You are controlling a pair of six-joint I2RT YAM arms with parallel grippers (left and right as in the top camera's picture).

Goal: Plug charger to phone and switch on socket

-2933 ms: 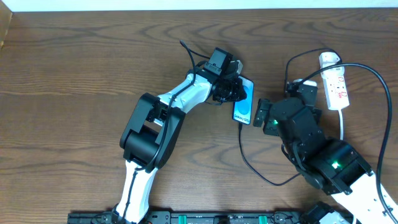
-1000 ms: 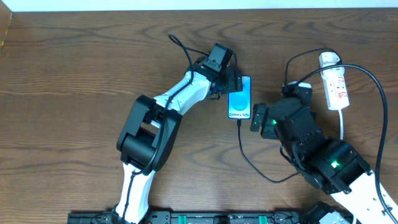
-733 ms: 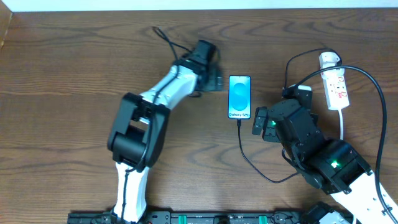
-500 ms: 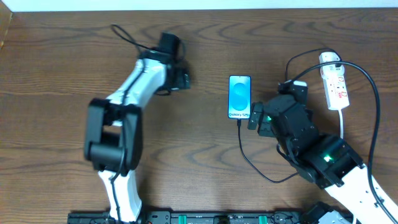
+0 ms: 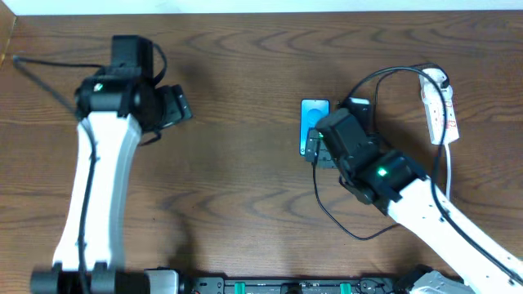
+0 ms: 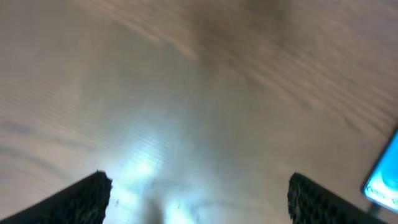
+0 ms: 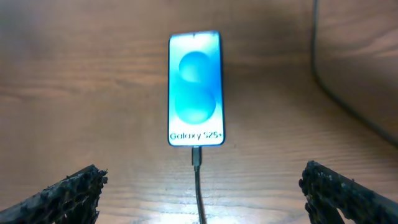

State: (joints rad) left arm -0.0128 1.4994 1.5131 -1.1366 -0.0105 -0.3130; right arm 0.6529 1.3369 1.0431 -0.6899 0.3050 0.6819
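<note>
Lying flat on the brown wooden table (image 5: 245, 49), the slim phone (image 7: 194, 90) with the bright blue screen is just in front of the right gripper (image 7: 202, 174). This gripper's two black fingers are spread wide and hold nothing. The thin black charger (image 7: 196, 157) has its small tip pushed into the bottom end of the phone.

The phone looks light, thin and smooth, so I think it could slip. The best place to hold it is by its two long sides. The charger is soft and bendy. Only the little tip is stiff, so hold it there. The long white socket (image 5: 444, 114) with red marks lies at the far right, well apart from the phone. It looks light and may slide when its switch is pushed, so press straight down. I cannot tell if the switch is on.

The left gripper (image 6: 199, 190) is far to the left, fingers wide, with nothing in them.

I count one phone, one charger, one socket and two grippers.
</note>
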